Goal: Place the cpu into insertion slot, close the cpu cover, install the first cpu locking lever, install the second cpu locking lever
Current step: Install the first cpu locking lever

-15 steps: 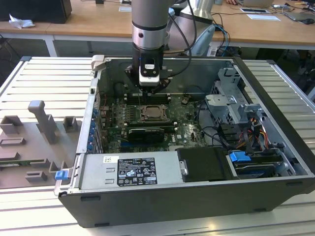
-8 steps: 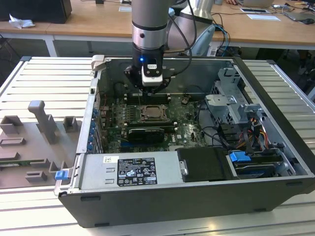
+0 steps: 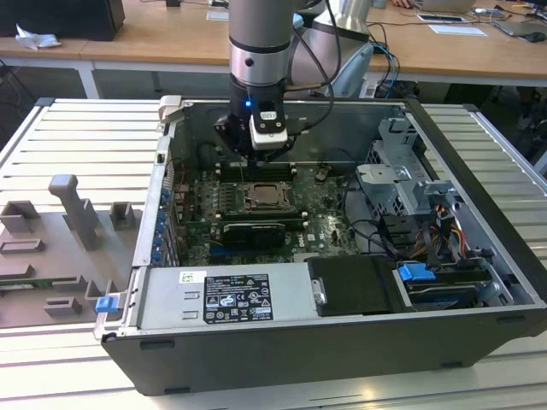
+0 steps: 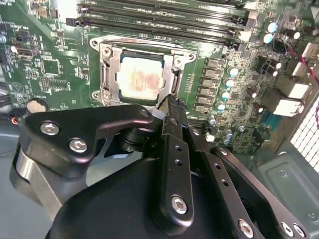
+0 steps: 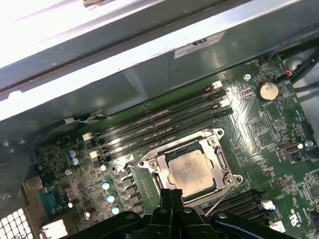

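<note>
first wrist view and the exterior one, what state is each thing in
Pale beige-silver square cpu: seated face up in the socket.
Small square metal-rimmed insertion slot: occupied.
Silvery metal frame cpu cover: down over the chip's edges.
Thin wire lever: apparently unlatched, angled off the socket.
Black gripper: shut, empty, at the socket's edge.
Dark grey computer case: lying open, side panel off.

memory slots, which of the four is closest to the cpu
The end slot bordering the cpu cover; the other three lie between it and the case wall.
</note>
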You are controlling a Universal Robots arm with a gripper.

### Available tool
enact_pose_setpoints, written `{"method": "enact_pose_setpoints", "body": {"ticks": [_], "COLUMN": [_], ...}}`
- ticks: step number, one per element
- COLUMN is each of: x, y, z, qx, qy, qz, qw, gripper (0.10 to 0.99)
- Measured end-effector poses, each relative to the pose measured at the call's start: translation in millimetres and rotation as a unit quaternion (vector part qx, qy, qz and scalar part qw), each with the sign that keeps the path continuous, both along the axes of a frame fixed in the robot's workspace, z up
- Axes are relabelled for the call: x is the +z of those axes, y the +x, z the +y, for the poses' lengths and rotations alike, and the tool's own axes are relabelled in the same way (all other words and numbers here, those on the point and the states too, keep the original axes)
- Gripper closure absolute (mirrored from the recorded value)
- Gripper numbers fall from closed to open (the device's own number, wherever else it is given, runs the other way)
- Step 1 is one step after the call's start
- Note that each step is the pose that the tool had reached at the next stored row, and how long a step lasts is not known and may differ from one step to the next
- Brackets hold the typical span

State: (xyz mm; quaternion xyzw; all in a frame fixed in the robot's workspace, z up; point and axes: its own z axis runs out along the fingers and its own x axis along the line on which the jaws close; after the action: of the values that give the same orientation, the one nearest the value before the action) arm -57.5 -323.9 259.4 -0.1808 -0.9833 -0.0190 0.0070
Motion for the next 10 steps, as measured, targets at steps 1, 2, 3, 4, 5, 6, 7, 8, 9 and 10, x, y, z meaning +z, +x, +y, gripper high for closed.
{"method": "enact_pose_setpoints", "body": {"ticks": [1, 2, 3, 4, 5, 6, 7, 8, 9, 10], "x": [0.0, 0.0, 0.0, 0.0, 0.0, 0.0, 0.0, 0.0, 0.0, 0.0], "y": [0.0, 0.0, -0.1, -0.1, 0.0, 0.0, 0.0, -0.1, -0.1, 0.0], "z": [0.0, 0.0, 0.0, 0.0, 0.0, 0.0, 0.0, 0.0, 0.0, 0.0], "qx": [0.008, 0.015, 0.029, 0.052, 0.067, 0.080, 0.089, 0.098, 0.106, 0.113], "qy": [0.0000, 0.0000, 0.0000, 0.0000, 0.0000, 0.0000, 0.0000, 0.0000, 0.0000, 0.0000], "qz": [0.0000, 0.0000, 0.0000, 0.0000, 0.0000, 0.0000, 0.0000, 0.0000, 0.0000, 0.0000], "qw": [1.0000, 0.9999, 0.9996, 0.9986, 0.9977, 0.9968, 0.9961, 0.9951, 0.9944, 0.9936], "gripper": [0.980, 0.980, 0.980, 0.980, 0.980, 0.980, 0.980, 0.980, 0.980, 0.980]}}
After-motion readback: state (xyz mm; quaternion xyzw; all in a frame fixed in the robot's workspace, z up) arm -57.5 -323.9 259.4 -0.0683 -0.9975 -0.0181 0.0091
